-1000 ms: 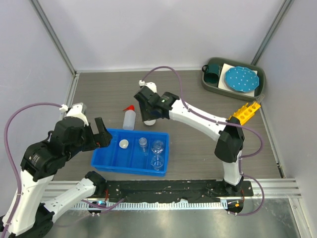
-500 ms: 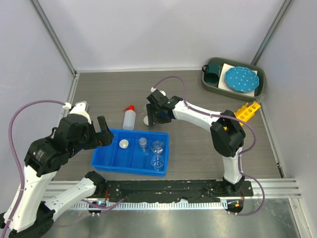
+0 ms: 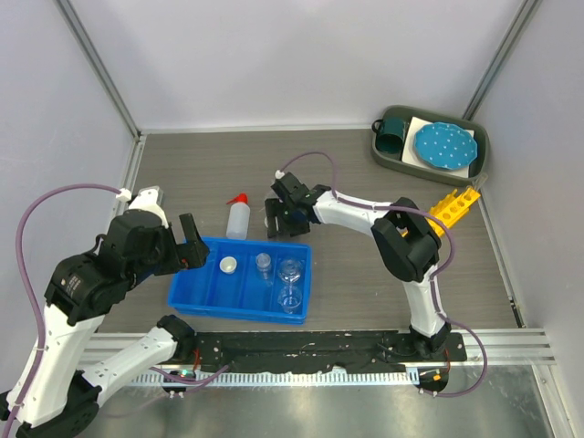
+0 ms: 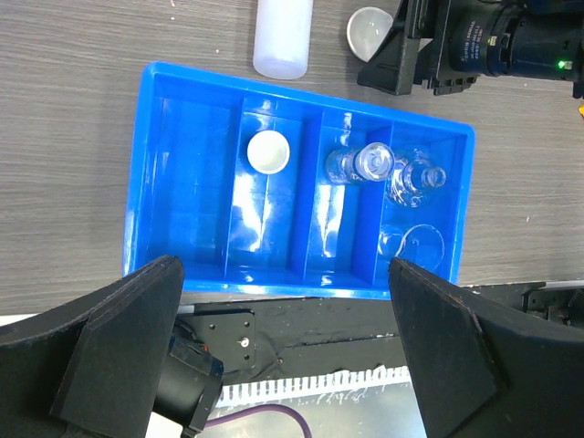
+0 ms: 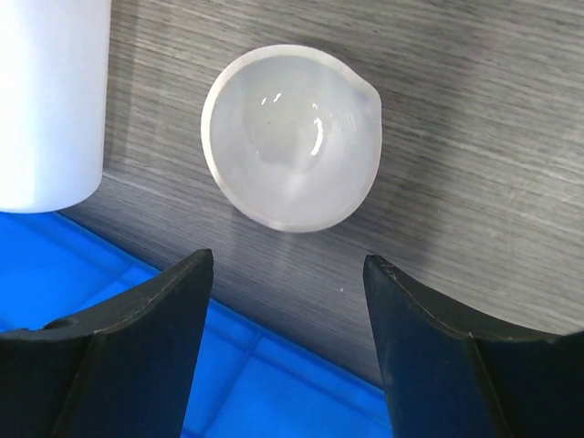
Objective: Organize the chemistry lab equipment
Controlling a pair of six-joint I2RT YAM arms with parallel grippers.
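The right gripper (image 5: 287, 274) hung low over the grey wood-grain table (image 5: 474, 137), its 2 fingers spread apart and gripping nothing. A small white dish (image 5: 290, 137) with a pouring lip sat upright on the table just beyond the fingertips, touching neither. The white squeeze bottle (image 5: 50, 100) stood just beside the dish on the left, apart from it. Both sat right behind the far wall of the blue tray (image 4: 146, 182).

The left gripper (image 4: 285, 274) hovered above the tray's left end with its fingers wide open and empty. Counting the tray's 4 compartments from the left, a second white dish (image 4: 268, 151) lay in the 2nd and a clear beaker (image 4: 360, 164) stood in the 3rd. The 4th held a flask (image 4: 418, 178) and another clear glass piece (image 4: 411, 245).

The yellow tube rack (image 3: 452, 205) lay well apart on the table's right side. In the far right corner, a dark bin (image 3: 401, 162) held a teal mug (image 3: 392, 132) and a blue dotted plate (image 3: 444, 146).
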